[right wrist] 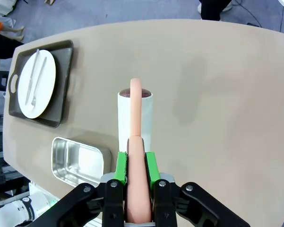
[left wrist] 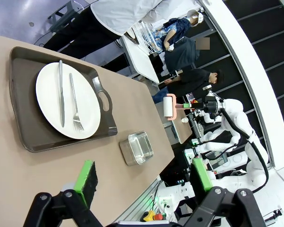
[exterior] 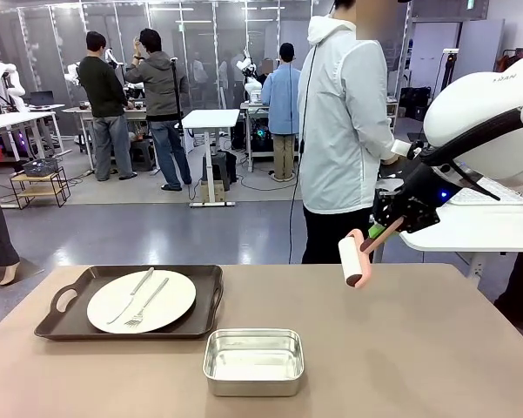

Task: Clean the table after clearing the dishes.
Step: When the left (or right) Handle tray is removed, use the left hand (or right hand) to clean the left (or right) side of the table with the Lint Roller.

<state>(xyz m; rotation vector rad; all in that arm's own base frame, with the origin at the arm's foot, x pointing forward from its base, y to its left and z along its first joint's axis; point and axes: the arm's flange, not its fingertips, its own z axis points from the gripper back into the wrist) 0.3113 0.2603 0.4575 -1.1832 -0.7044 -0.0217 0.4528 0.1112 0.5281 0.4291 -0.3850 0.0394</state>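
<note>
On the brownish-taupe table point(exterior: 400, 340) a dark brown handled tray point(exterior: 63, 324) holds a round white plate point(exterior: 161, 306) with a knife and fork point(exterior: 144, 302) on it; the same plate point(left wrist: 49, 90) point(right wrist: 42, 75) sits on its tray in both wrist views. My right gripper point(exterior: 385, 228) point(right wrist: 136, 168) hangs above the table's far right side, shut on the pink handle of a white lint roller point(exterior: 352, 260) point(right wrist: 147, 118). My left gripper point(left wrist: 142, 177) is open and high above the table's near edge, with nothing between its green pads.
A shiny steel rectangular pan point(exterior: 253, 360) point(left wrist: 136, 148) point(right wrist: 78, 161) sits at the front middle, right of the tray. A person in a white jacket point(exterior: 344, 122) stands at the far side. A white side table point(exterior: 479, 228) is at the right.
</note>
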